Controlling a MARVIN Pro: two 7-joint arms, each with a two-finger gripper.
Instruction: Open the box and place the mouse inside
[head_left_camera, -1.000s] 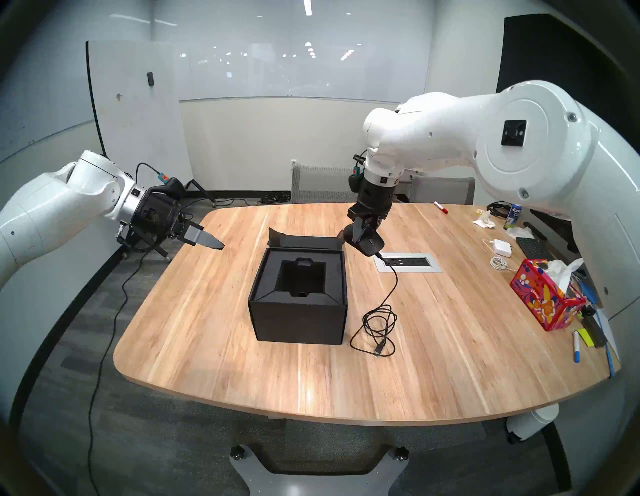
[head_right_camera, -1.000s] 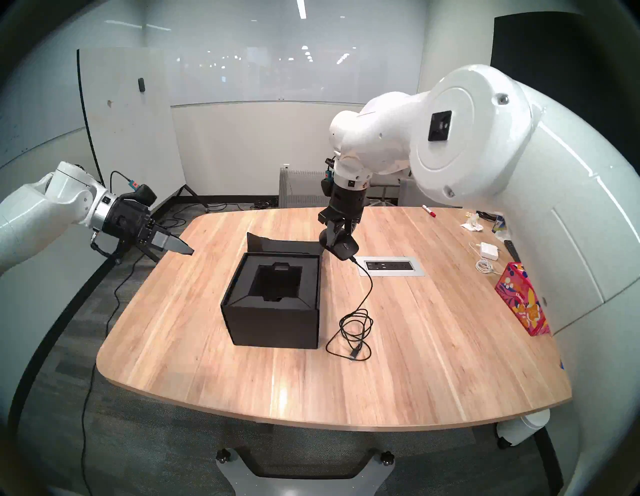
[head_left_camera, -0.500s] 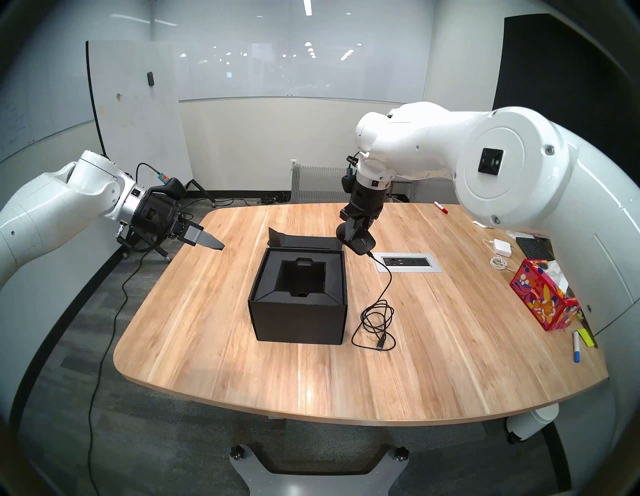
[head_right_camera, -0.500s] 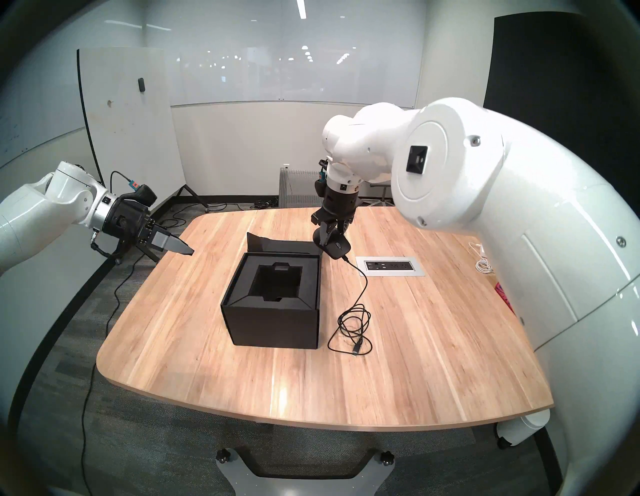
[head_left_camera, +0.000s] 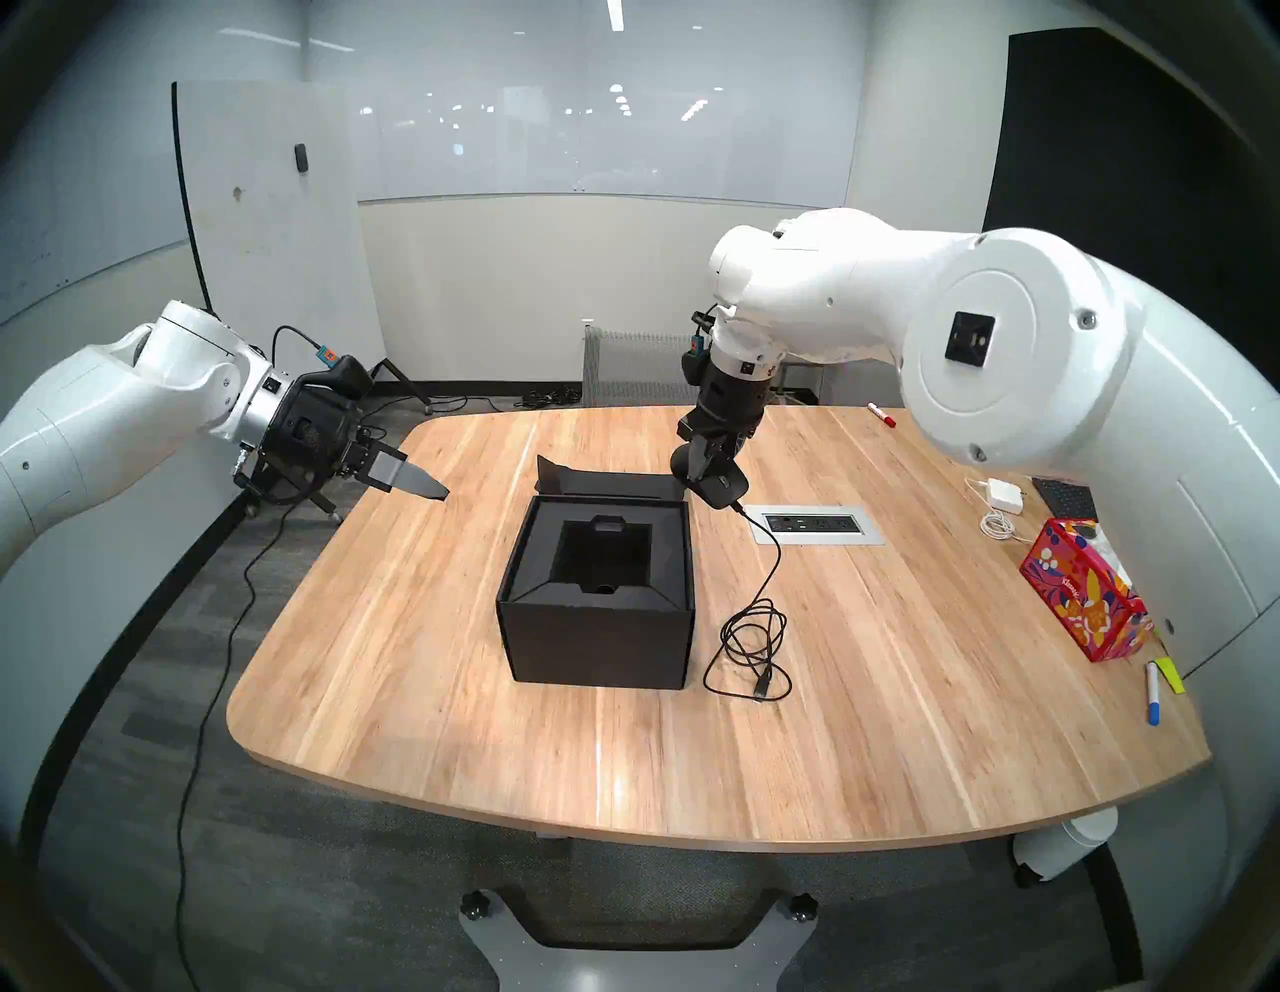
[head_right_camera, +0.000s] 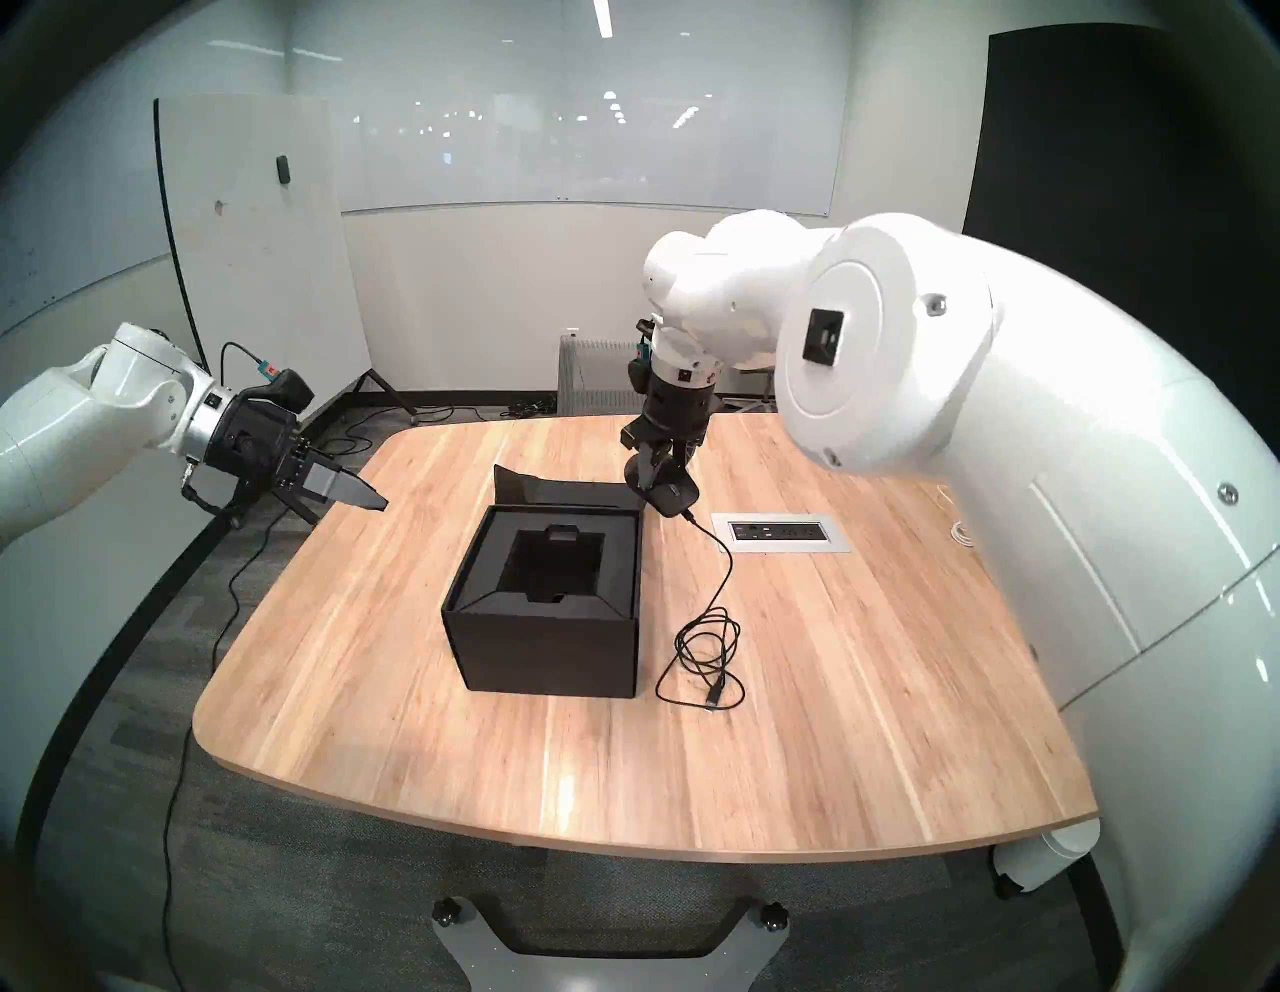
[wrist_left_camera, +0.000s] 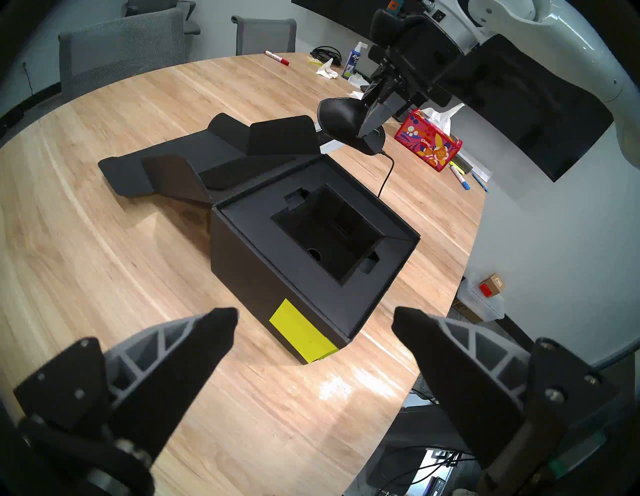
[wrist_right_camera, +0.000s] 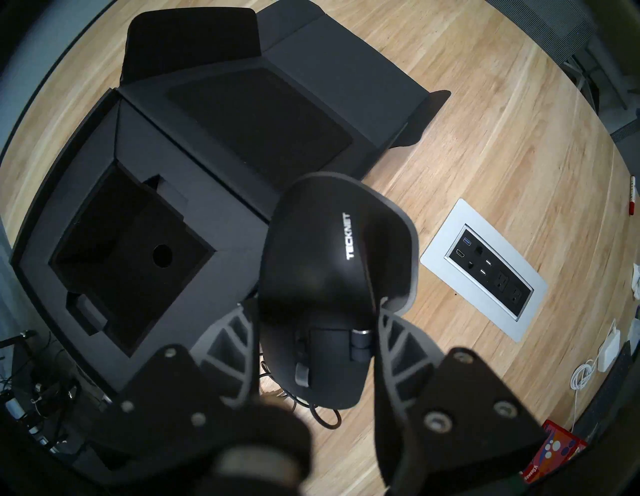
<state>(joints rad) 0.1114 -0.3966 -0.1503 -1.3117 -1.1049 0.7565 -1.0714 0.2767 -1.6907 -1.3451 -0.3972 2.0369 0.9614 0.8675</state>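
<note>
The black box stands open mid-table, its flap lid folded back flat on the wood. A square foam cavity shows inside with nothing in it. A yellow-green sticky note is on one side wall. My right gripper is shut on the black mouse. It holds the mouse above the flap, by the box's back right corner. The mouse cable trails down to a coil on the table right of the box. My left gripper hangs open off the table's left edge.
A silver power outlet plate is set into the table just right of the mouse. Farther right are a white charger, a red floral tissue box, a red marker and a blue marker. Grey chairs stand behind the table.
My right arm has carried the mouse to the left, nearer the box's back right corner, and the cable coil shifted slightly with it. The left arm has not moved.
</note>
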